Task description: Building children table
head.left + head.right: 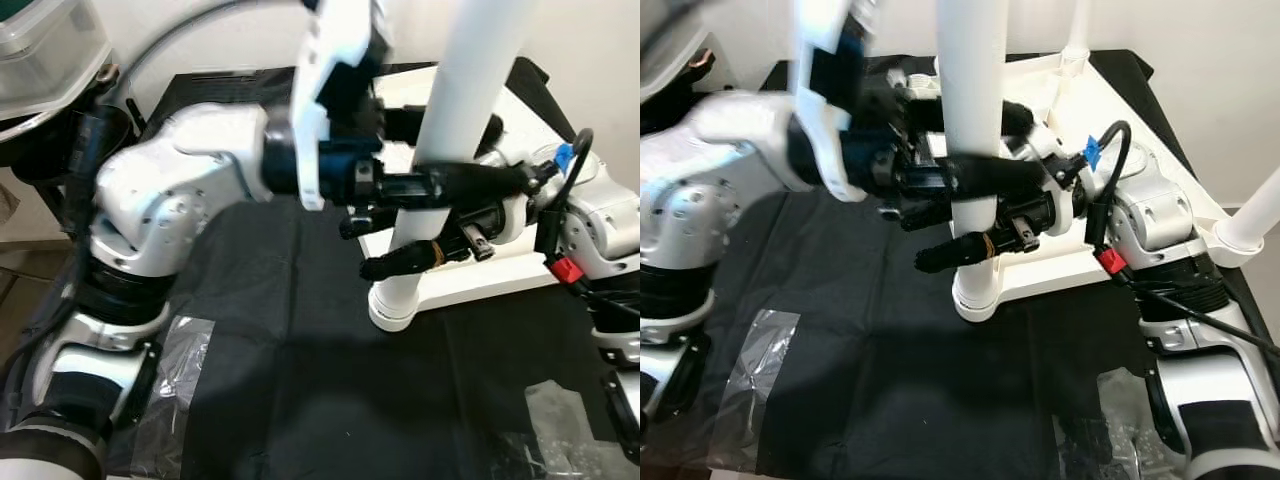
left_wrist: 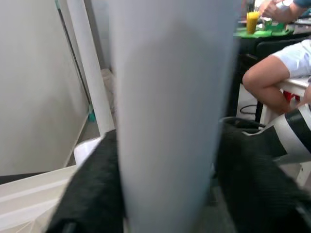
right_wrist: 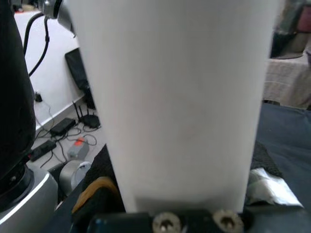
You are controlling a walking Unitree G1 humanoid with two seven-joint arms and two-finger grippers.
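A black cloth (image 1: 300,380) covers the whole supporting surface, wrinkled in places and running from the near edge to the far wall. On its far right part lies an upside-down white children's tabletop (image 1: 1160,170), flat on the cloth, with round white legs standing up from it, one thick leg (image 1: 975,150) at its near left corner. A clear crumpled plastic bag (image 1: 180,350) lies on the cloth at the near left, and another clear plastic bag (image 1: 1110,425) lies at the near right.
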